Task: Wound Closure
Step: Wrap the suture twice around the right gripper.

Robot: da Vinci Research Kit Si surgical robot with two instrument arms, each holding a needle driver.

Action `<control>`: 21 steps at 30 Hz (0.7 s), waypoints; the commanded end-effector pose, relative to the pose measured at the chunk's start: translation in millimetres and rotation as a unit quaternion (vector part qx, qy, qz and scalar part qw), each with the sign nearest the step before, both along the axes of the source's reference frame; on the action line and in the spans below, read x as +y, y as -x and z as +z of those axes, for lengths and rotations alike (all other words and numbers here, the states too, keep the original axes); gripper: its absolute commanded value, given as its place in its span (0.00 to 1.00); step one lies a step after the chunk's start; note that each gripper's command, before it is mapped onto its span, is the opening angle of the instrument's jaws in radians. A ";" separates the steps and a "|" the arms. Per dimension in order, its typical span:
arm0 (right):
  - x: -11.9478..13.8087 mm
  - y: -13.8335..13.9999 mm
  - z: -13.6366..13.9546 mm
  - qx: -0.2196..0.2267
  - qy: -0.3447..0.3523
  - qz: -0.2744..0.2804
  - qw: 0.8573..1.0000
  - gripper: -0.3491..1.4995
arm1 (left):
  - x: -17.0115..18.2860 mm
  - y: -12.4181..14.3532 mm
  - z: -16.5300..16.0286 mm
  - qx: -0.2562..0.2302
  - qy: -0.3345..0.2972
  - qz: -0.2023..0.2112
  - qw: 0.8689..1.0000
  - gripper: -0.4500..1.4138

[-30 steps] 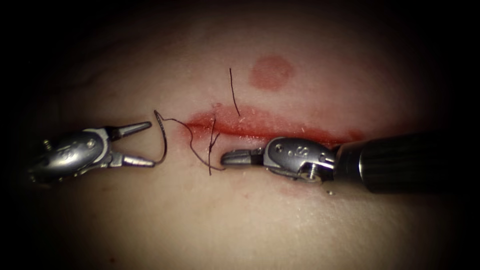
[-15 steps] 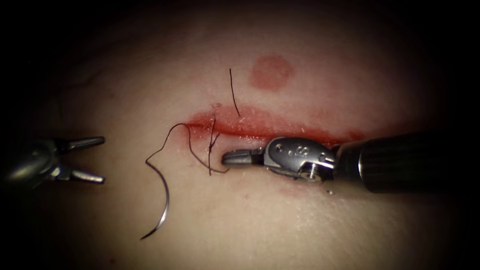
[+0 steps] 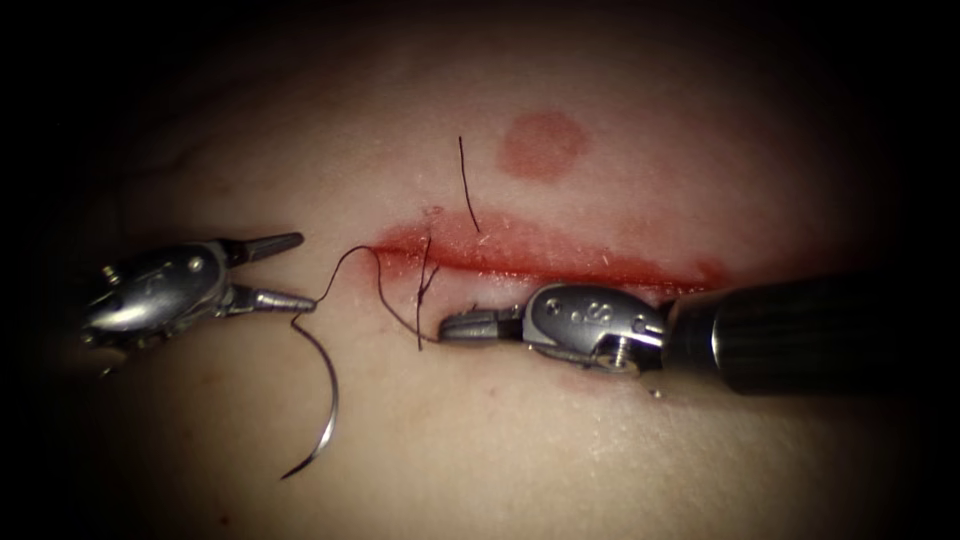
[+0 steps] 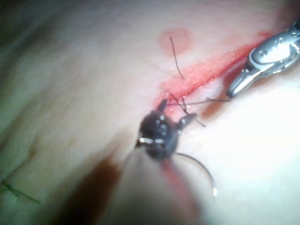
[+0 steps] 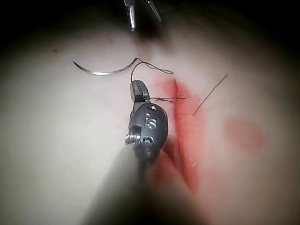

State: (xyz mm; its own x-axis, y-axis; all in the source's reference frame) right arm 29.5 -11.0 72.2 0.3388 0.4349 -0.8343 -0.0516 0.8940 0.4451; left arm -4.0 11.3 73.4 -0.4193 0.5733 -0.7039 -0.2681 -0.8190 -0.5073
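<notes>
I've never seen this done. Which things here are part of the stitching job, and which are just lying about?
In use:
left tool, jaws open, holding nothing
right tool, shut on the thread
needle, loose on the tissue
cut

Lying about:
cut end of thread
round red mark

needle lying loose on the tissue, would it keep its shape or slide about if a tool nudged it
The needle looks like thin rigid metal, so it probably keeps its curve. Lying free on moist tissue, it may skid or pivot. The thread at its end looks limp and would likely trail.
</notes>
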 end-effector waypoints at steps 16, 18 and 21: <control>-1.1 -0.5 -0.2 0.000 -0.001 -0.002 1.000 0.09 | -1.8 0.9 3.9 0.053 -0.043 -0.025 0.997 0.37; -1.1 -0.5 -0.3 0.000 -0.001 -0.002 1.000 0.10 | -1.7 0.9 4.7 0.060 -0.042 -0.024 0.997 0.37; -1.2 -0.4 -0.5 0.000 -0.002 -0.003 1.000 0.10 | -2.0 1.0 6.1 0.074 -0.042 -0.016 0.996 0.36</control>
